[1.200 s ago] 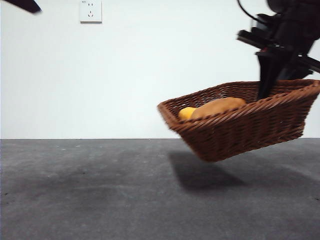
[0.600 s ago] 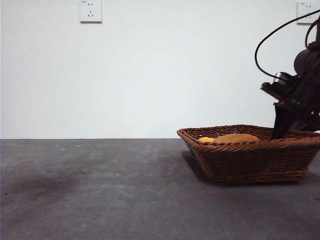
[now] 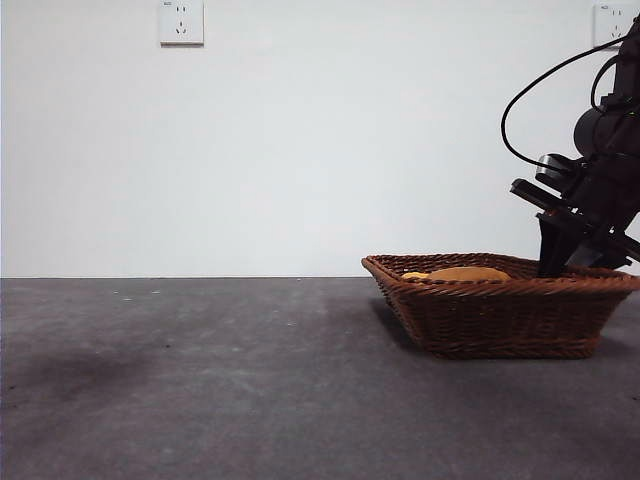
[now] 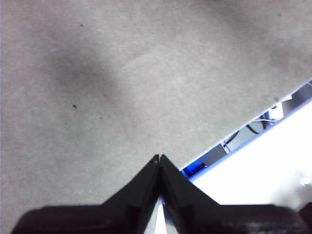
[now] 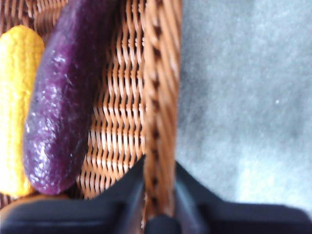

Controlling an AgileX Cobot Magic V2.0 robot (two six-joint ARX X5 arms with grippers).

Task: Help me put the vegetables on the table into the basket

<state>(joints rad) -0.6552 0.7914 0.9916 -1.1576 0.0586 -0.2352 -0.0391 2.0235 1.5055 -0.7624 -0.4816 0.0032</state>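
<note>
The brown wicker basket (image 3: 500, 318) rests flat on the dark grey table (image 3: 200, 380) at the right. Above its rim show the tan potato (image 3: 467, 273) and a sliver of yellow corn (image 3: 414, 275). My right gripper (image 3: 558, 264) reaches down onto the basket's right rim, shut on it. In the right wrist view its jaws straddle the braided rim (image 5: 161, 73), gripper (image 5: 158, 180). Inside lie the purple eggplant (image 5: 63, 97) and the corn cob (image 5: 14, 97) side by side. My left gripper (image 4: 159, 159) is shut on nothing, over bare table (image 4: 97, 73).
Two wall sockets (image 3: 181, 22) (image 3: 610, 22) sit high on the white wall. The right arm's black cable (image 3: 520, 110) loops above the basket. The left wrist view shows the table's edge with wires beyond it (image 4: 253, 126).
The basket hung tilted in the air a second ago. It came down to the right onto the table with the right gripper still on its rim, and now sits level.
</note>
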